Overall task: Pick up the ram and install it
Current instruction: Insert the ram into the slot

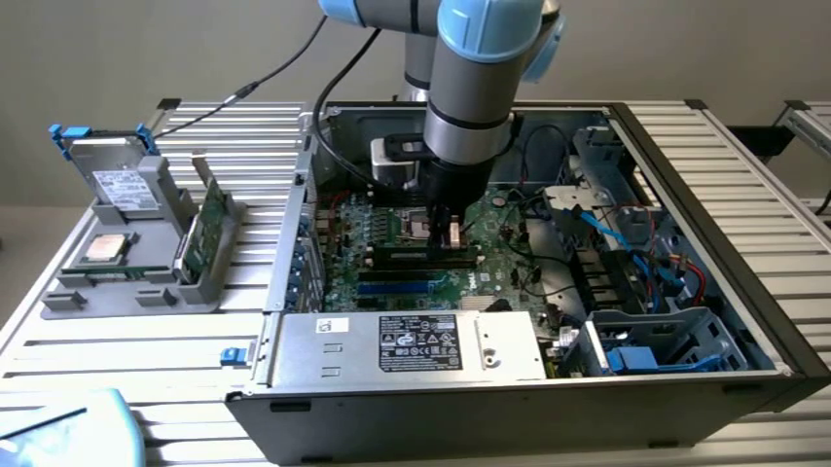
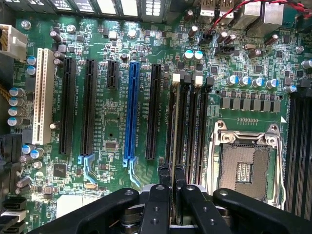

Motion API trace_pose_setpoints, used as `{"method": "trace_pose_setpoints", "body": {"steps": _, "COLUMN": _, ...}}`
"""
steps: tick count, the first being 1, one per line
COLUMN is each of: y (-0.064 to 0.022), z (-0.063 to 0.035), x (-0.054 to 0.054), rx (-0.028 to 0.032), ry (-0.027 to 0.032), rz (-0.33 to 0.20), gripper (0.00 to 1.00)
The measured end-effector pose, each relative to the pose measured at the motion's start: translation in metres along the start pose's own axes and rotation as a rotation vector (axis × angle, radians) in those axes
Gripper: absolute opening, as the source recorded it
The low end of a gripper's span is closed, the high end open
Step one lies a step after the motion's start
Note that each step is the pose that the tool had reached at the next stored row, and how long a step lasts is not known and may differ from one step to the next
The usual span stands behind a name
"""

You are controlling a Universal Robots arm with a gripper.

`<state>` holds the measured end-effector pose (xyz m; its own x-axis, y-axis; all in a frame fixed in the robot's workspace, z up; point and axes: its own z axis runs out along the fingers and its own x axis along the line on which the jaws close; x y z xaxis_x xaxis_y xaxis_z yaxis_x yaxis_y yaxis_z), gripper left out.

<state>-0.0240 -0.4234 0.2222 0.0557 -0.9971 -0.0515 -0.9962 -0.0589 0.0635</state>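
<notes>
Clutter crowds the gripper (image 1: 449, 236) inside the open computer case (image 1: 727, 185): a boxy silver power supply (image 1: 409, 345) in front, blue cables (image 1: 621, 233) toward the exterior view's right, and capacitors and long slots all over the green motherboard (image 2: 109, 122). Its black fingers (image 2: 165, 178) are pinched together on the ram (image 2: 174, 122), a thin strip seen edge-on. It runs along a black memory slot just beside the square metal processor socket (image 2: 246, 165); whether it is seated I cannot tell. A blue slot (image 2: 131, 112) and a white slot (image 2: 44, 95) lie further off. Outside the case, a grey plastic tray (image 1: 78, 292) holds an upright green card (image 1: 201, 233) and a silver chip (image 1: 104, 250). Everything rests on a ribbed aluminium table (image 1: 117, 341).
</notes>
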Motion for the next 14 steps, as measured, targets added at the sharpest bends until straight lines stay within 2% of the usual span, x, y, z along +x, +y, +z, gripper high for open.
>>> {"method": "trace_pose_setpoints", "body": {"steps": 14, "y": -0.0009, "z": 0.0013, "x": 0.0001, "rx": 0.0, "ry": 0.0, "rz": 0.0, "gripper": 0.14}}
